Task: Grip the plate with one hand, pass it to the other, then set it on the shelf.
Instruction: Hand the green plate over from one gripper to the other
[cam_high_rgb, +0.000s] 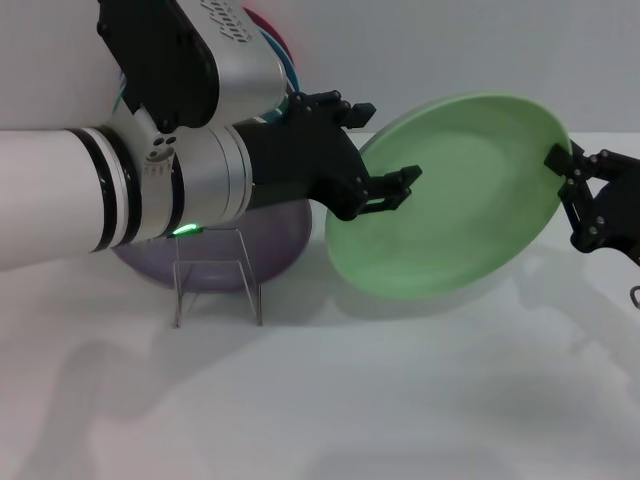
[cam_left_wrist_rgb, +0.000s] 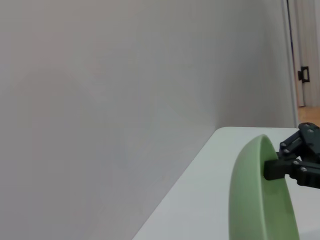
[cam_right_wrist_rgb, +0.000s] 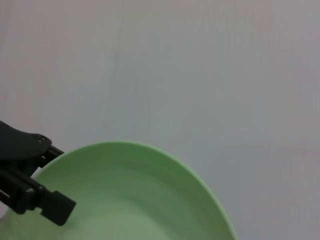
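1. The round, shallow, pale mint-green matte plate (cam_high_rgb: 450, 195) hangs in the air above the white table (cam_high_rgb: 400, 400), tilted with its hollow face toward my head camera, to the right of the small thin-wire dish shelf (cam_high_rgb: 215, 280).
2. My right gripper (cam_high_rgb: 562, 165) pinches the plate at its far right rim; the fingers close over the edge, one on each face.
3. My left gripper (cam_high_rgb: 385, 155) is at the opposite rim. One finger lies across the hollow face and one sits above the rim, but I cannot tell if they already press the plate or are only spread around it.
4. I judge the plate to be light and stiff, probably plastic. The matte skin should give some friction, but the rim is low and thin, so a grip near the edge can slip or let the plate swing.
5. The best hold, in my opinion, is deep over the rim, opposite the other gripper.
6. The table is plain and smooth, and a pale wall (cam_left_wrist_rgb: 100, 100) stands behind it.
7. A translucent lilac plate (cam_high_rgb: 270, 245) stands on the shelf behind my left arm, so free room there looks tight.
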